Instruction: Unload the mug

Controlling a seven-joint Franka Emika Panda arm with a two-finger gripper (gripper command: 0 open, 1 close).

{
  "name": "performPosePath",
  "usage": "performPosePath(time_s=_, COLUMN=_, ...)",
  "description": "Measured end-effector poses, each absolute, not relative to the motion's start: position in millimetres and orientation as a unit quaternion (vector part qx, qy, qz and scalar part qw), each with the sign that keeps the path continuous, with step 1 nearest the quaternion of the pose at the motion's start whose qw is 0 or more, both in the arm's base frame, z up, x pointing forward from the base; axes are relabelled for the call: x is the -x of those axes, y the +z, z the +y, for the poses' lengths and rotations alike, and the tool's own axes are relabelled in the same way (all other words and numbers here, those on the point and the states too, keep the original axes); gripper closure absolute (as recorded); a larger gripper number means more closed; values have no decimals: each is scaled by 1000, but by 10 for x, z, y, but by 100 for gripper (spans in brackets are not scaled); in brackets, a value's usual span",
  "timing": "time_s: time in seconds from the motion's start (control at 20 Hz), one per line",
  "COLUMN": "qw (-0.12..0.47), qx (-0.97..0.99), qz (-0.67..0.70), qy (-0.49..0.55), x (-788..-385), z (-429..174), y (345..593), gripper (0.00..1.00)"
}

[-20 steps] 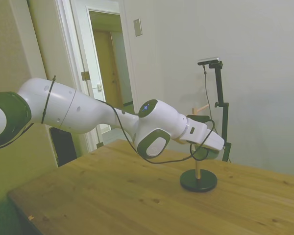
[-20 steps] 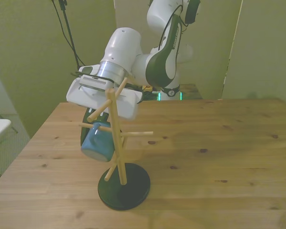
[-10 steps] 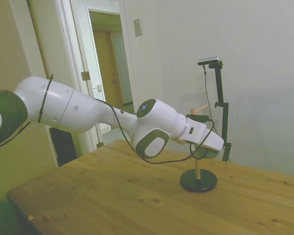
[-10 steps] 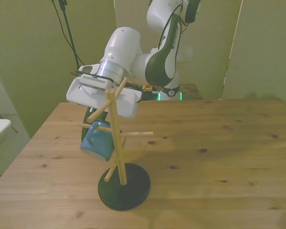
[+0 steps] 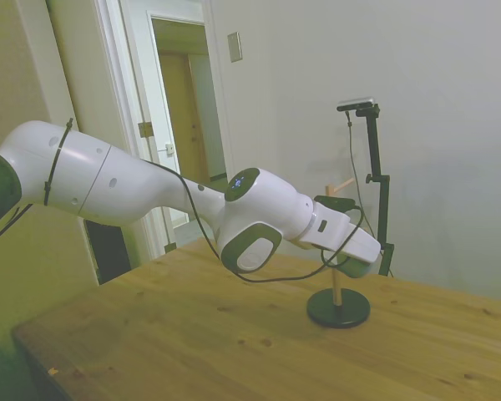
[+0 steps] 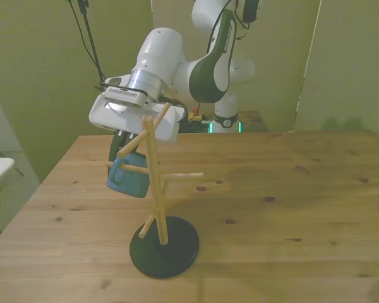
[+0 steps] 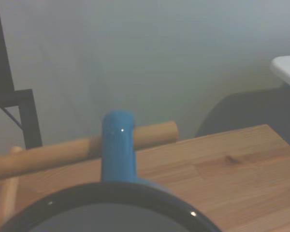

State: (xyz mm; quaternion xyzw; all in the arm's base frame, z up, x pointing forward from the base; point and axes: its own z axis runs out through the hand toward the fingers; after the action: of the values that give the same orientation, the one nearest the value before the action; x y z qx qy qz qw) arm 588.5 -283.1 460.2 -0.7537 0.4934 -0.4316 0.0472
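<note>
The mug (image 6: pixel 127 178) hangs left of centre in the front view, its blue loop handle (image 7: pixel 118 145) hooked over a peg (image 7: pixel 67 150) of the wooden mug tree (image 6: pixel 156 189), near the peg's free end in the wrist view. The tree's dark round base (image 6: pixel 165 247) stands on the table (image 6: pixel 290 208) in the lower middle. The white arm (image 5: pixel 150 196) reaches in from the side view's left, and the gripper (image 6: pixel 123 148) sits right above the mug. The jaws are gripping the mug.
</note>
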Motion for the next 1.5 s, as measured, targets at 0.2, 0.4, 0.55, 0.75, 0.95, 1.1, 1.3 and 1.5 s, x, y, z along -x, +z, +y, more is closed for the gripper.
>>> performPosePath(time_s=0.2, qw=54, qx=744, qz=507, qy=-433, x=-5739, z=-3047, y=4637, gripper=100)
performPosePath(time_s=0.4, qw=58, qx=739, qz=514, qy=-432, x=-5616, z=-3164, y=4650, gripper=100)
performPosePath(time_s=0.55, qw=65, qx=738, qz=518, qy=-428, x=-5504, z=-3233, y=4601, gripper=100)
performPosePath(time_s=0.75, qw=75, qx=752, qz=506, qy=-416, x=-5209, z=-3127, y=4495, gripper=100)
performPosePath(time_s=0.95, qw=86, qx=781, qz=472, qy=-400, x=-4804, z=-2713, y=4447, gripper=100)
performPosePath(time_s=1.1, qw=99, qx=808, qz=445, qy=-373, x=-4536, z=-2371, y=4364, gripper=100)
performPosePath(time_s=1.3, qw=99, qx=849, qz=397, qy=-334, x=-4376, z=-1837, y=4254, gripper=100)
performPosePath(time_s=1.5, qw=101, qx=881, qz=362, qy=-287, x=-4293, z=-1275, y=4296, gripper=100)
